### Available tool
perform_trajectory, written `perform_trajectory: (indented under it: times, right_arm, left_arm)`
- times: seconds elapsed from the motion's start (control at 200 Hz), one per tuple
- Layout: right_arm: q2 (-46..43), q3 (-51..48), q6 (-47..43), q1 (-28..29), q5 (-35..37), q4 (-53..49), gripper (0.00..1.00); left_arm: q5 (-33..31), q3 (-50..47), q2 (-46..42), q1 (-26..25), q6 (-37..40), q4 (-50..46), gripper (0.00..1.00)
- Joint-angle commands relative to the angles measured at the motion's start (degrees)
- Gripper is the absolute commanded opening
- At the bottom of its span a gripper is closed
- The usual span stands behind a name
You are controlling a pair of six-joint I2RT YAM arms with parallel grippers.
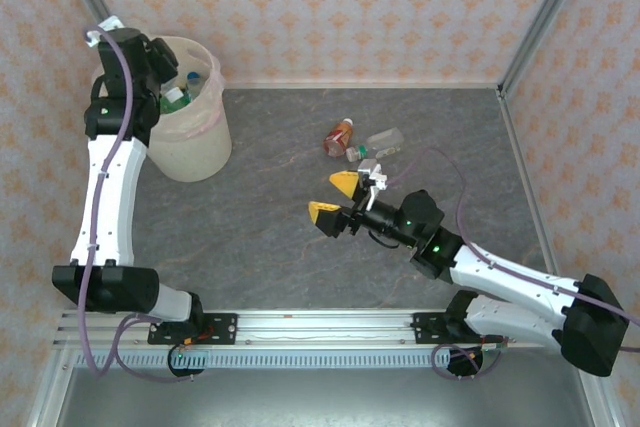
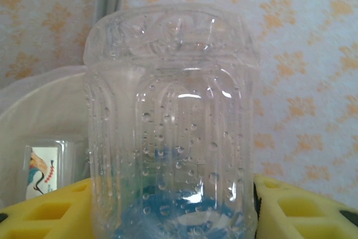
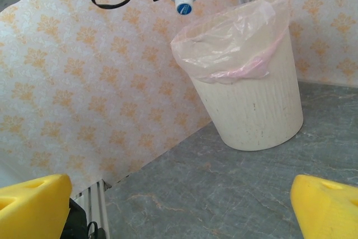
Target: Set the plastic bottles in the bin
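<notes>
- left end effector (image 2: 173,214) is clamped on a clear ribbed plastic bottle (image 2: 173,121) beaded with droplets, with a yellow finger (image 2: 50,211) on each side of it
- in the right wrist view the held bottle hangs cap down, blue-and-white cap (image 3: 183,7) lowest, above the left side of the rim of the tall round cream-beige bin (image 3: 254,102) with its thin pinkish liner bag (image 3: 224,48)
- in the top view the left arm reaches over the bin, which stands at the far left of the grey stone-look surface (image 1: 260,177)
- green and clear bottles (image 1: 176,97) already lie inside the bin
- right end effector (image 1: 336,200) is wide open with nothing between its yellow fingers, over mid-surface, well apart from the bin
- just beyond it, lying on the surface: an orange bottle (image 1: 340,135) and a second clear bottle (image 1: 385,139)
</notes>
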Motion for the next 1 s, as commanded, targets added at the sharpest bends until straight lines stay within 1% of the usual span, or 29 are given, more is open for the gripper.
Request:
perform_trajectory:
  times: [0.0,0.07,0.2,0.23,0.305,0.395,0.536,0.656,0.871,0.996]
  right_arm:
    - [0.04,1.74,0.86,-0.03,-1.52,0.59,1.0]
    - [-0.08,1.74,0.98,-0.03,-1.44,0.29,1.0]
    - [-0.94,1.57,0.95,-0.03,-0.75,-0.4,1.0]
    - [-1.2,1.43,0.98,-0.03,-0.64,-0.53,1.0]
    - [-1.66,1.22,0.86,-0.03,-0.07,-0.62,1.0]
    - [-1.67,1.04,0.92,-0.03,0.1,-0.66,1.0]
    - [-1.24,0.95,1.4,-0.03,0.79,-0.45,1.0]
    - [-1.15,0.76,2.21,-0.03,3.79,-0.47,1.0]
    - [-1.15,0.42,4.35,-0.03,10.52,-1.88,1.0]
    - [-1.53,0.52,5.59,-0.03,14.72,-3.73,1.0]
  left_arm:
    - [2.85,2.15,2.86,2.58,-3.2,2.49,0.57]
    - [3.74,3.23,4.9,4.41,-4.34,2.5,0.58]
    - [3.21,6.16,8.27,6.42,-4.99,0.71,0.59]
    - [3.0,6.78,8.74,6.6,-5.02,0.16,0.64]
    - [3.03,6.98,9.0,6.74,-4.93,-0.45,0.82]
    - [4.19,5.86,7.98,6.7,-5.23,0.08,0.99]
    - [6.08,3.26,5.16,6.25,-6.05,1.58,0.99]
    - [5.83,0.09,1.7,3.56,-5.4,3.12,0.99]
    - [4.52,-10.85,-6.26,-5.9,-4.06,8.47,0.99]
    - [1.99,-19.18,-11.32,-13.63,-3.48,12.93,0.99]
